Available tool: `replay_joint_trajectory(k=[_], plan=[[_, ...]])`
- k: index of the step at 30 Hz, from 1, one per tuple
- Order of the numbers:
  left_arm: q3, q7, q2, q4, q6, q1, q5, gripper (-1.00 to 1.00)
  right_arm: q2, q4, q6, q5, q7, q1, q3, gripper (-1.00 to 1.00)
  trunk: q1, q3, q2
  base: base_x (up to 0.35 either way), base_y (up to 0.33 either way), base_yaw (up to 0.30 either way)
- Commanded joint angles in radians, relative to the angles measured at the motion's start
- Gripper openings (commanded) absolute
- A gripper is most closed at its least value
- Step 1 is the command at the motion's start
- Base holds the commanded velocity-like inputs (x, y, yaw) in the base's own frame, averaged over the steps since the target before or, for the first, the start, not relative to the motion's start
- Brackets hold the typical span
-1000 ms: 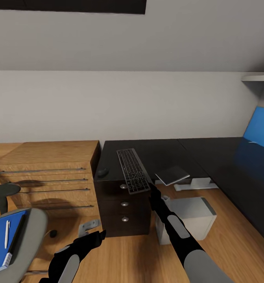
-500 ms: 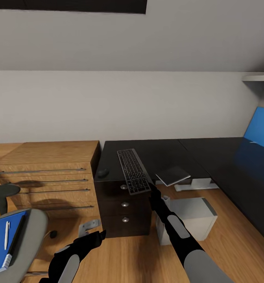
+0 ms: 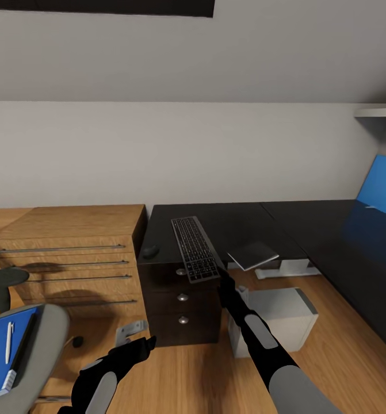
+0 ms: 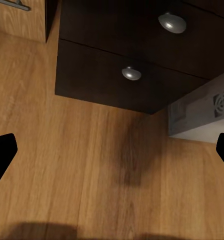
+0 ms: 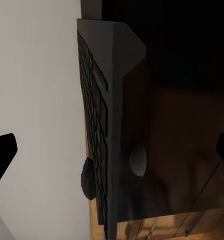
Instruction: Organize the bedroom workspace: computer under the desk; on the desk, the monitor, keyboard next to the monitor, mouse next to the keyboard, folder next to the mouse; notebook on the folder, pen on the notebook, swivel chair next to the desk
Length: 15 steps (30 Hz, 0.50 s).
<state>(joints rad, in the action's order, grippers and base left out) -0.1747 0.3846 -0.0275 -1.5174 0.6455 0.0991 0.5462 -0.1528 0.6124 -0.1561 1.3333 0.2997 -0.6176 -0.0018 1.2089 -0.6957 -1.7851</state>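
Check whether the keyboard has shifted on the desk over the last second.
No. The keyboard keeps its place against the black drawer unit and the mouse, its near end overhanging the desk edge as before.

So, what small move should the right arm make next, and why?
Probably nudge the keyboard farther onto the desk: its near end seems to overhang the desk's front edge, and the right gripper, open, sits just at that end.

Oak dresser (image 3: 72, 253) w/ drawers, in front of white wall (image 3: 175, 152).
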Motion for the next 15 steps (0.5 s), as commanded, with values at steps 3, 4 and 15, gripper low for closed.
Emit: replay_joint_trajectory(k=[3,4,15], plan=[[-0.001,0.010,0.000,-0.001,0.002,0.001,0.011,1.00,0.000,0.000,-0.005,0.010,0.002,-0.001,0.000,1.00,0.012,-0.010,-0.022,0.000,0.000,0.000],[-0.002,0.010,0.000,-0.001,0.003,0.001,0.011,1.00,0.000,0.000,-0.005,0.010,0.002,-0.001,0.000,1.00,0.012,-0.010,-0.022,0.000,0.000,0.000],[0.000,0.010,0.003,0.000,0.003,0.001,0.012,1.00,0.001,0.000,-0.005,0.010,0.001,-0.001,-0.001,1.00,0.012,-0.010,-0.022,0.002,0.008,0.000]])
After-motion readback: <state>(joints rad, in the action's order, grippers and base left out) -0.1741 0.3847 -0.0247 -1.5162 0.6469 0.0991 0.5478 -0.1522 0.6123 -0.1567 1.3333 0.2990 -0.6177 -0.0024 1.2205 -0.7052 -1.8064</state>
